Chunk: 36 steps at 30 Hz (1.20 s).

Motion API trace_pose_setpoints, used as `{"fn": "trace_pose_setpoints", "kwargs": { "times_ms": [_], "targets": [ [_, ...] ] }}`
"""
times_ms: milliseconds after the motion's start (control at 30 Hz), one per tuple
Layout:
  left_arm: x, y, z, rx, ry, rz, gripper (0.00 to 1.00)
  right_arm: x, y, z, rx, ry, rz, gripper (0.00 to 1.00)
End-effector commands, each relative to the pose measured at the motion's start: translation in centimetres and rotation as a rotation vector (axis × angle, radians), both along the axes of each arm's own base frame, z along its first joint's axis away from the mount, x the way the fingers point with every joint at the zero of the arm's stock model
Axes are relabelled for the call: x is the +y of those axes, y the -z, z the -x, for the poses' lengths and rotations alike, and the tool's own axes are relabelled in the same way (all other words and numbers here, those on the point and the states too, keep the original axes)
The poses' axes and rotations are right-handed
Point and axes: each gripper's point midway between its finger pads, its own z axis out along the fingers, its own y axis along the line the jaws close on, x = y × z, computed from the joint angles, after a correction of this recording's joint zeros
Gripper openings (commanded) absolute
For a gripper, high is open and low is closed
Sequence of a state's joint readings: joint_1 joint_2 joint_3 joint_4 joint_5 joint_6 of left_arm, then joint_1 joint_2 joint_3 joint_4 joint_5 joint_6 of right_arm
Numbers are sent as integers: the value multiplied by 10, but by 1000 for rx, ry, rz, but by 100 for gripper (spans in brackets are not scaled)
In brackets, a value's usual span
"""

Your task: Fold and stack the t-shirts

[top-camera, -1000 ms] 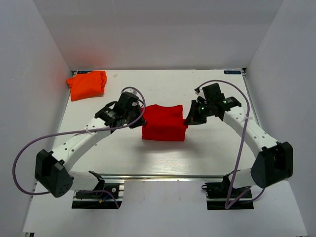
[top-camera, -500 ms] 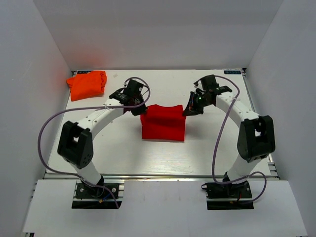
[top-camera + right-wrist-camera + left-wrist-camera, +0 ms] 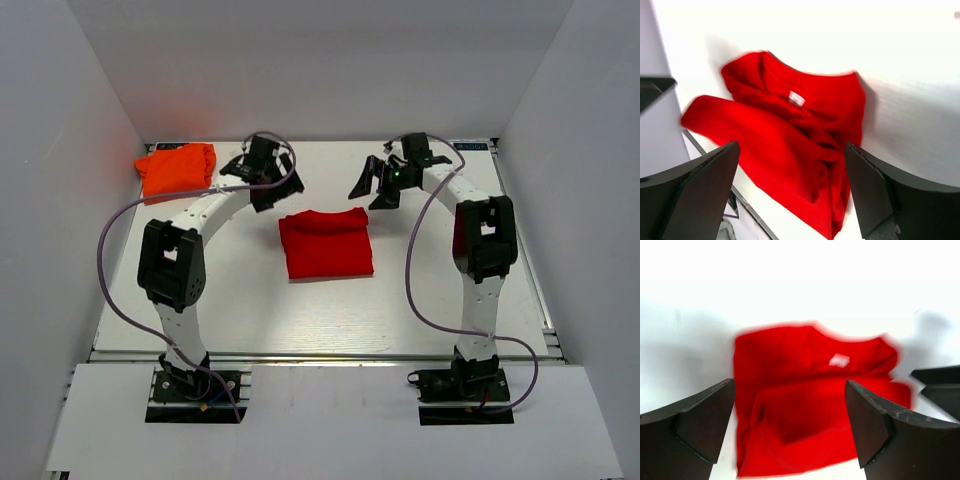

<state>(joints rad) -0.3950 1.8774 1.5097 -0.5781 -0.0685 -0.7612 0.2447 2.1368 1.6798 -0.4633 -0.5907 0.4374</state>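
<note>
Left hand [image 3: 790,385]; red tee [image 3: 325,245], neck rearward

You have both arms standing tall on their bases at the near edge, upper links close to upright and forearms reaching away from you, leaning toward each other. Your left arm [image 3: 205,212] bends at the elbow and sweeps up and to the right, its wrist tipping the left gripper [image 3: 266,192] downward. Your right arm [image 3: 452,190] mirrors it, arching to the left, with the right gripper [image 3: 372,190] pointed down and inward. The two grippers hang apart from each other. Both have their jaws spread wide and grip nothing. In each wrist view the dark fingers [image 3: 690,425] [image 3: 695,195] sit at the lower corners, well apart.
</note>
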Motion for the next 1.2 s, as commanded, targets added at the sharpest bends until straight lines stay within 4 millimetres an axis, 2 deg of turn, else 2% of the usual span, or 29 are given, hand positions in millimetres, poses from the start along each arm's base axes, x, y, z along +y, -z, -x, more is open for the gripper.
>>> {"fn": "trace_pose_setpoints", "kwargs": {
  "times_ms": [0, 33, 67, 100, 133, 167, 200, 233, 267, 300, 333, 367, 400, 433, 467, 500, 567, 600, 667, 700, 800, 867, 900, 933, 967, 1000, 1033, 1100, 1167],
  "targets": [
    [2, -64, -30, -153, 26, -5, 100, 9, -55, -19, -174, -66, -87, 90],
    [3, -67, -30, -155, 35, -13, 100, 7, -72, -16, -219, -65, -77, 90],
    [-1, -67, -28, -151, 61, -3, 100, 3, -58, -4, -190, -65, -52, 90],
    [0, -74, -22, -163, 79, -3, 100, 2, -59, 0, -206, -69, -43, 90],
    [-4, -65, -12, -156, 111, 2, 100, -2, -82, 4, -276, -59, -33, 90],
    [-8, -65, -6, -158, 141, 22, 100, -3, -83, 10, -279, -58, -29, 90],
    [-15, -64, 3, -164, 179, 29, 100, -10, -55, 28, -217, -59, -5, 90],
    [-14, -53, 15, -157, 237, 17, 100, -13, -77, 38, -272, -63, -3, 90],
    [-25, -67, 25, -192, 312, 77, 100, -19, -63, 50, -241, -58, 29, 90],
    [-33, -68, 35, -202, 373, 97, 100, -24, -60, 66, -234, -68, 41, 90],
    [-37, -54, 50, -184, 438, 96, 100, -20, -46, 85, -206, -107, 52, 90],
    [-42, -54, 59, -184, 479, 124, 100, -19, -57, 93, -245, -117, 48, 90],
    [-48, -59, 68, -201, 509, 143, 100, -19, -45, 106, -220, -134, 53, 90],
    [-50, -46, 80, -177, 536, 146, 100, -11, -36, 121, -203, -170, 52, 90],
    [-62, -49, 86, -205, 576, 174, 100, -7, -40, 124, -224, -180, 39, 90],
    [-60, -38, 93, -190, 584, 180, 100, -5, -31, 131, -202, -183, 42, 90],
    [-74, -37, 108, -198, 646, 222, 100, 8, -25, 135, -190, -206, 28, 90],
    [-80, -34, 117, -206, 680, 251, 100, 15, -27, 131, -211, -214, 12, 90],
    [-79, -34, 122, -222, 692, 264, 100, 27, -16, 129, -183, -222, 4, 90],
    [-75, -24, 131, -199, 690, 260, 100, 34, -20, 124, -208, -230, -6, 90],
    [-60, -21, 147, -206, 647, 245, 100, 53, -14, 103, -214, -228, -33, 90],
    [-48, -15, 157, -206, 615, 224, 100, 67, -32, 84, -264, -213, -72, 90],
    [-41, -25, 160, -238, 595, 209, 100, 70, -13, 75, -235, -203, -54, 90],
    [-35, -23, 165, -233, 584, 197, 100, 78, -32, 57, -275, -181, -75, 90],
    [-33, -28, 166, -243, 577, 192, 100, 81, -34, 49, -290, -174, -76, 90],
    [-28, -25, 172, -229, 570, 182, 100, 84, -16, 42, -263, -172, -65, 90],
    [-25, -32, 173, -259, 561, 179, 100, 90, -32, 26, -301, -148, -86, 90],
    [-21, -26, 179, -250, 561, 177, 100, 102, -41, -1, -342, -134, -101, 90],
    [-20, -22, 181, -241, 560, 174, 100, 109, -45, -17, -341, -121, -105, 90]
  ]
}}
